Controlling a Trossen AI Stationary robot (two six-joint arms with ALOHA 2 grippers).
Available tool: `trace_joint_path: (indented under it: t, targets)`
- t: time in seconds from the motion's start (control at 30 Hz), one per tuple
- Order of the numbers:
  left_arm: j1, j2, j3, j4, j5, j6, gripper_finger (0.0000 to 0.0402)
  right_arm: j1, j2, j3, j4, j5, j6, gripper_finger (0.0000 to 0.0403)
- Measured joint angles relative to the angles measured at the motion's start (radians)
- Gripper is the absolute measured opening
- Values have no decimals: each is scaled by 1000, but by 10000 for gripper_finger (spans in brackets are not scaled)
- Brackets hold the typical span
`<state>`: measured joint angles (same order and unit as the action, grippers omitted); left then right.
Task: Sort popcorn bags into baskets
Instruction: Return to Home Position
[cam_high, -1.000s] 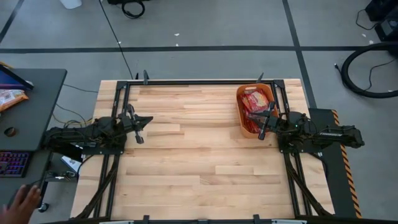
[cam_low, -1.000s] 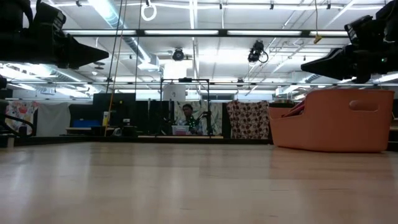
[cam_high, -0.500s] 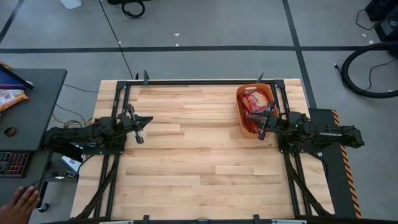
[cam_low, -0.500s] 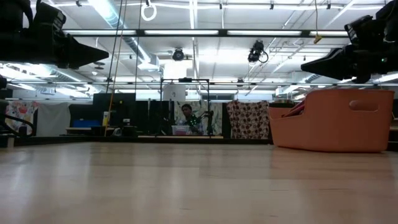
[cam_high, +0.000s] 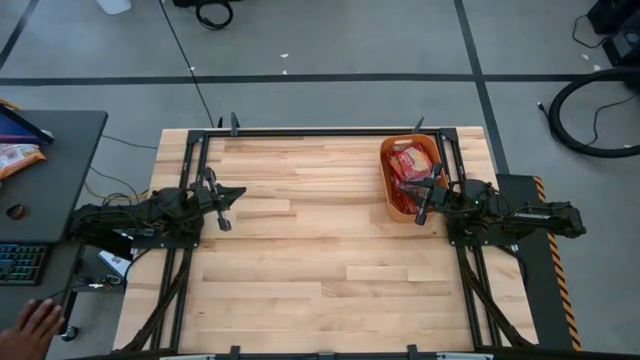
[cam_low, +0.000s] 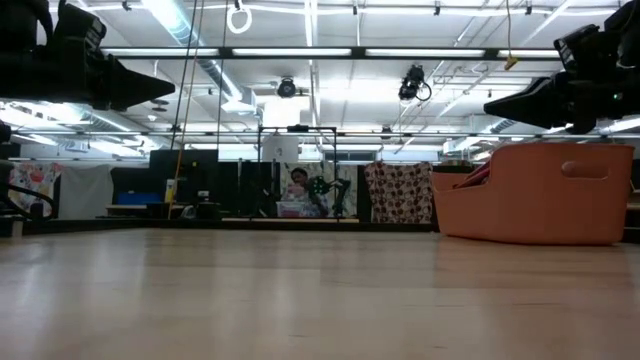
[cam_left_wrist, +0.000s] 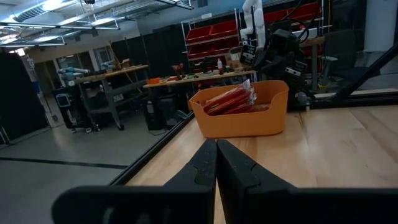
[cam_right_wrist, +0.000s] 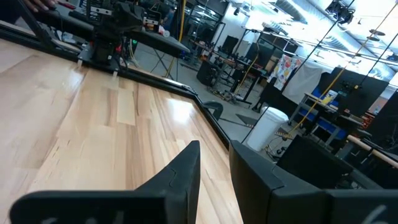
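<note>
The orange basket (cam_high: 388, 205) stands at the table's right side toward the far edge. It holds several red popcorn bags (cam_high: 410, 160), which lean on their edges inside it. The left wrist view also shows the basket (cam_left_wrist: 245, 118) and the bags (cam_left_wrist: 230, 99). My right gripper (cam_high: 405, 187) hovers over the basket's near part, open by a small gap (cam_right_wrist: 214, 155) and empty. My left gripper (cam_high: 238, 192) hovers over the table's left side, shut (cam_left_wrist: 216, 163) and empty, pointing at the basket. In the low view the basket (cam_low: 535, 195) stands under my right gripper (cam_low: 492, 100).
Bare wooden table (cam_high: 320, 250) lies between the arms. A dark side table (cam_high: 60, 140) left of the table carries an orange snack bag (cam_high: 15, 157) and a keyboard (cam_high: 20, 262). A person's hand (cam_high: 35, 322) shows off the near left corner.
Both arms have kept still. The person's hand off the table's near left corner has drawn back a little to the left.
</note>
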<state>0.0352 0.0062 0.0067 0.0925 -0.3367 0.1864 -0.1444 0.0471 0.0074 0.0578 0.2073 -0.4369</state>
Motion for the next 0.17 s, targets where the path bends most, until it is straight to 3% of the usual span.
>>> trace_joint_path:
  t: [0.17]
  targets:
    - [0, 0, 0, 0, 0, 0, 11, 0, 0, 0, 0, 0, 0, 91]
